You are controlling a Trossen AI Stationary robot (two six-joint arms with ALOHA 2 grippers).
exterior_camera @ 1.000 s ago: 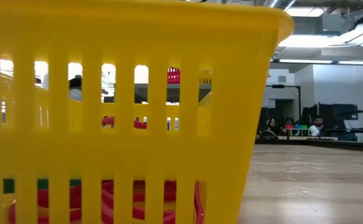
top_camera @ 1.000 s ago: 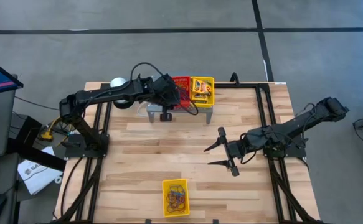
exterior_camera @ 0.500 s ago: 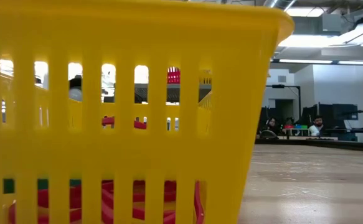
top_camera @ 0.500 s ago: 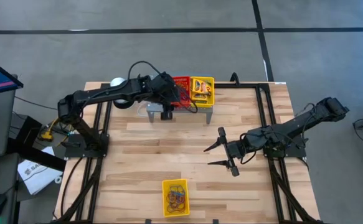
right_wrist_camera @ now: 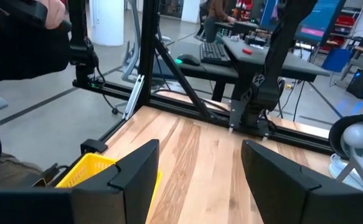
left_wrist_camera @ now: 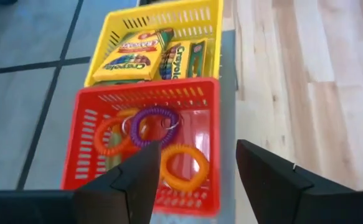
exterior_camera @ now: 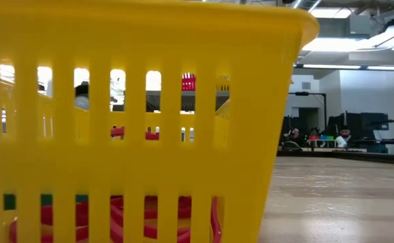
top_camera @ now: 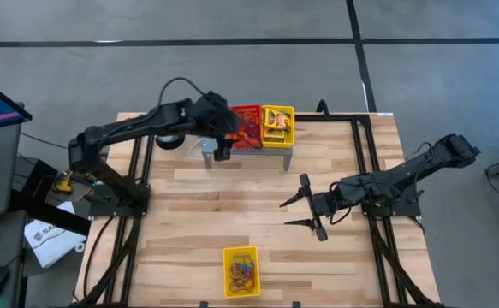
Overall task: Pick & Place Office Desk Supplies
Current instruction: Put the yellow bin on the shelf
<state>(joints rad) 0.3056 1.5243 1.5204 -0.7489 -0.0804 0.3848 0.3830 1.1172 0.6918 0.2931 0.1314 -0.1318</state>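
Behind the yellow basket wall [exterior_camera: 136, 101], half-hidden red loops [exterior_camera: 126, 219]

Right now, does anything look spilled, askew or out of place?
Nothing stands out. The coil rings lie inside the red tray, the crayon packets inside the yellow tray, and nothing loose shows on the table.

- Even, bright overhead light falls on the bench [top_camera: 258, 205]; shadows beneath the arms are soft and faint.
- Ceiling light strips glow white above the yellow basket [exterior_camera: 136, 101], which fills the low view, very close and soft-focused.
- The red tray [left_wrist_camera: 150, 146] looks smeared along its near rim.
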